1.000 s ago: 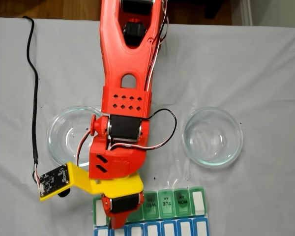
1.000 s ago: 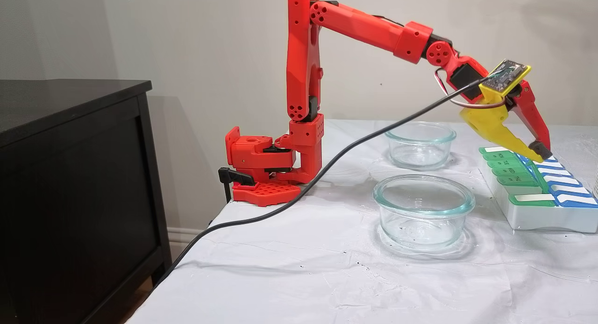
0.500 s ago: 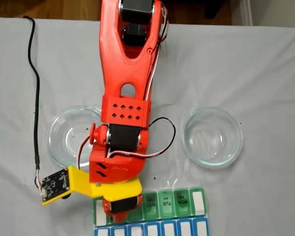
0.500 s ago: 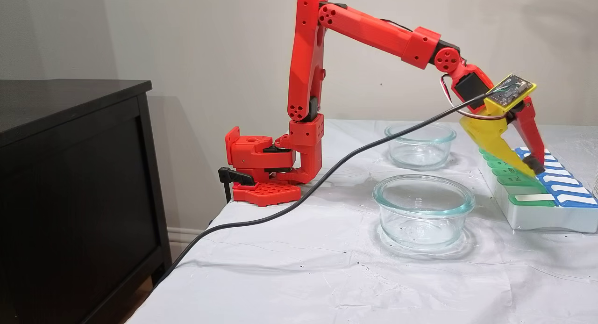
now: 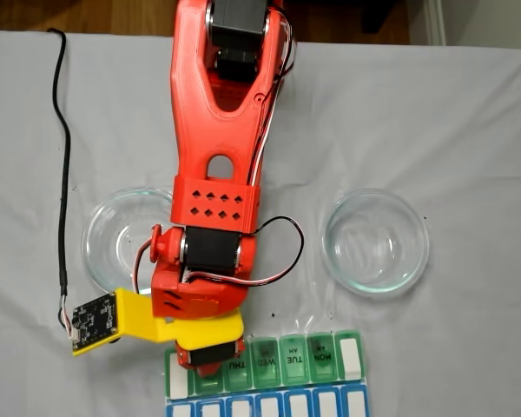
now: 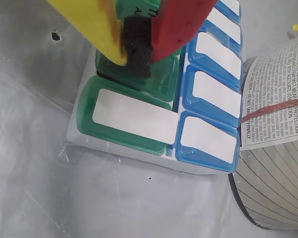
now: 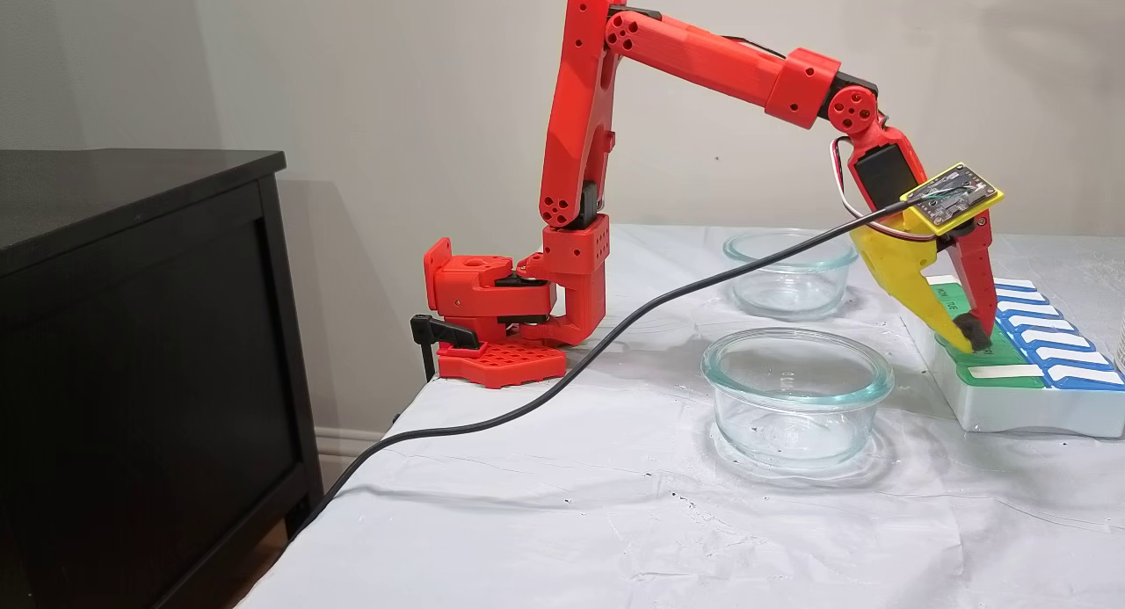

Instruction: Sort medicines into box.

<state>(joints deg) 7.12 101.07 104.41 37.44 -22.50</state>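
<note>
The box (image 5: 352, 360) is a weekly pill organizer with a row of green lids and a row of blue lids, lying at the bottom edge of a fixed view. In the wrist view the box (image 6: 129, 116) shows all its visible lids down. My gripper (image 6: 136, 49) is shut, its yellow and red fingers meeting on a black foam pad. The tips press on a green lid near the box's end. From the side, the gripper (image 7: 971, 335) points steeply down onto the green row of the box (image 7: 1011, 407). The medicines are out of view.
Two clear glass bowls (image 5: 91, 243) (image 5: 330, 243) stand empty between the arm's base and the box; the near bowl (image 7: 795, 389) is close to the box. A black cable (image 7: 615, 319) trails off the table. A paper-labelled container (image 6: 275, 124) touches the box's blue side.
My gripper dropped and pulled back from above the blue row onto the green row. A green lid that stood raised beneath it now lies flat.
</note>
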